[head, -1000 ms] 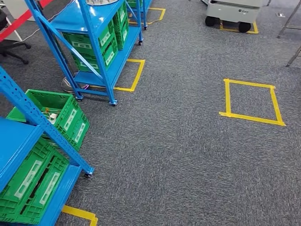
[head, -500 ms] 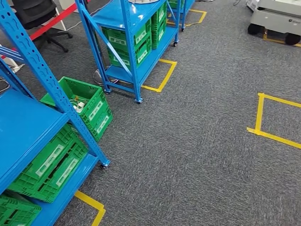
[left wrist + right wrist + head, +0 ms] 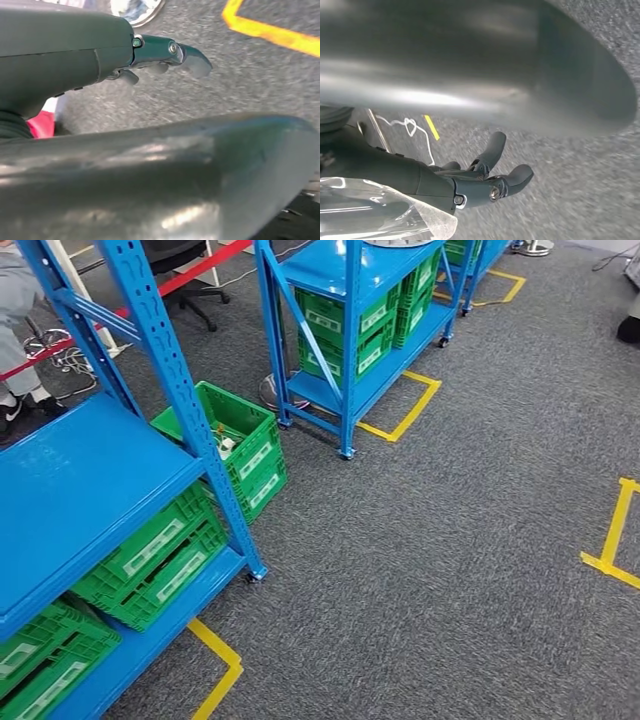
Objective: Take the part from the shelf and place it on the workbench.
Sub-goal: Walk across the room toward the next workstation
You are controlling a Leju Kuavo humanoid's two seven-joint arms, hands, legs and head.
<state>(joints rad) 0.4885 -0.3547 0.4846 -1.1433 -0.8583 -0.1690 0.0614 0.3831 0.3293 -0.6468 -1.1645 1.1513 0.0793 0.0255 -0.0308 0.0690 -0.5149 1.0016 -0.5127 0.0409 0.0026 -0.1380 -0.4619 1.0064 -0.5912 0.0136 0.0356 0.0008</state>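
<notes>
**Swinging toward the near shelf, hands hanging free**

Across the last second the whole head view has slid. The near shelf [image 3: 90, 480] now takes up the left of the picture, the far shelf [image 3: 340, 265] has drifted toward the middle, and the yellow floor square is cut off at the right edge. That is the camera turning, not the racks moving, so I judge the robot is turning to face the near shelf.

Both arms hang low over the carpet. The left hand [image 3: 166, 52] has its fingers [image 3: 188, 57] stretched out straight with nothing between them. The right hand [image 3: 486, 182] has its fingers [image 3: 518, 176] loosely apart and also holds nothing. A clear glossy sheet [image 3: 376, 212] lies by the base of that hand, and I cannot tell what it is.

Which thing is the part is not settled. Small pale bits [image 3: 225, 447] lie in the green crate [image 3: 253, 420] on the floor between the two racks, and a pale round rim [image 3: 400, 243] peeks over the far shelf's top deck — either could be it. More green crates [image 3: 151, 560] are stacked on the near shelf's lower tier.

Free hands beside the racks fit a walk in to fetch the part. They fit equally well a return after it was set down.
</notes>
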